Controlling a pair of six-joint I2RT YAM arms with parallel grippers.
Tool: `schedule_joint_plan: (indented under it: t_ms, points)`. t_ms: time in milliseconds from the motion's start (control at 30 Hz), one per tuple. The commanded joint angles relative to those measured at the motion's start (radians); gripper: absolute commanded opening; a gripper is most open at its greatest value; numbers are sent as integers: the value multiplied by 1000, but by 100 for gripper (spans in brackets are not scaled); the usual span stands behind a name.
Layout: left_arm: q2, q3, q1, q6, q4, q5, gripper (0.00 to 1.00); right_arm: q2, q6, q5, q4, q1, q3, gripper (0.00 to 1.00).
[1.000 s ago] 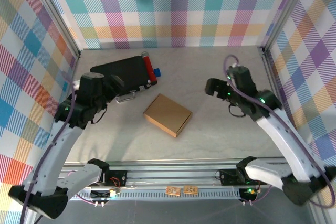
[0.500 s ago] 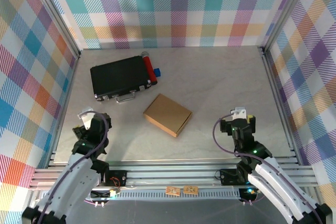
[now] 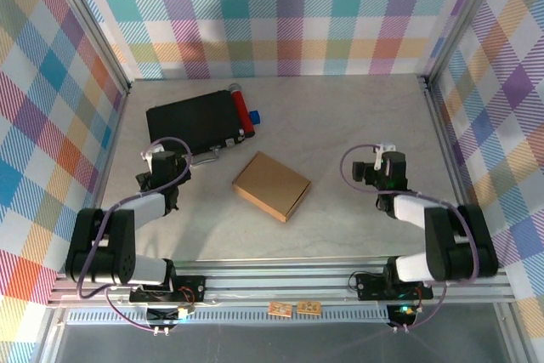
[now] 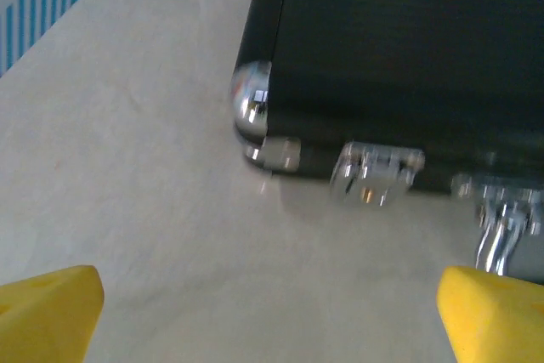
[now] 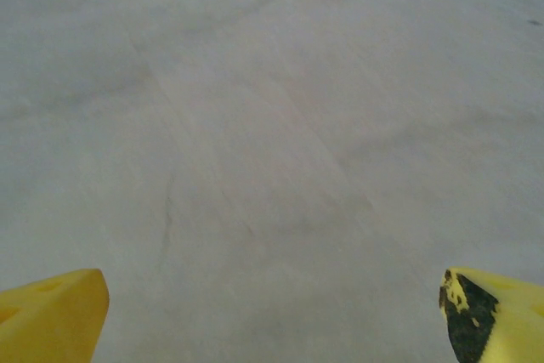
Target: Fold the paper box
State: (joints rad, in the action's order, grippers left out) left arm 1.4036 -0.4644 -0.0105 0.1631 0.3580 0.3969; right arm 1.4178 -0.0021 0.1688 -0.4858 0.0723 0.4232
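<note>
Top external view showed the paper box (image 3: 272, 186) lying mid-table, closed up with its lid flat and no loose flaps visible, so folding looked finished. The left gripper (image 3: 163, 167) and right gripper (image 3: 380, 169) were spread wide, empty, on either side and apart from it.

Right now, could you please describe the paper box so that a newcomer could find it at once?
On the pale table, look near the middle. The paper box lies flat there: plain brown cardboard, unlike the black case farther back on the left.
</note>
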Motion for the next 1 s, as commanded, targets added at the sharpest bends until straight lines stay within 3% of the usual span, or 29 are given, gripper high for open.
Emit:
schedule_joint_plan:
  t_ms: [0, 133, 300, 367, 533, 633, 700, 733, 767, 800, 867, 900, 967]
  points:
    - [59, 6, 23, 4, 279, -80, 100, 85, -9, -144, -244, -33, 28, 99]
    - [22, 101, 23, -4, 427, -105, 100, 95, -21, -209, -444, -48, -80, 99]
    - [36, 279, 23, 14, 754, -63, 100, 84, -29, -226, -524, -48, -129, 99]
    - [45, 299, 23, 10, 810, -66, 100, 83, -30, -226, -531, -45, -132, 99]
    - [39, 260, 23, 5, 731, -80, 100, 99, -44, -230, -563, -38, -141, 99]
    - [45, 202, 10, -31, 635, -117, 100, 103, -38, -220, -494, -37, -99, 99]
    - [77, 157, -7, -88, 587, -191, 100, 113, -30, -193, -377, -38, -31, 99]
    - [140, 120, -15, -131, 565, -281, 100, 115, -2, -203, -328, -56, -7, 99]
    - [211, 83, -17, -159, 629, -335, 100, 118, 12, -207, -319, -73, 0, 99]
    - [158, 47, -19, -163, 455, -356, 100, 118, 12, -204, -321, -72, -1, 99]
    - [191, 73, -25, -170, 571, -340, 100, 118, 11, -203, -321, -72, -1, 99]
    - [164, 54, -26, -165, 473, -336, 100, 118, 10, -202, -322, -72, -3, 99]
    - [181, 61, -28, -167, 529, -330, 100, 118, 11, -203, -323, -72, -3, 99]
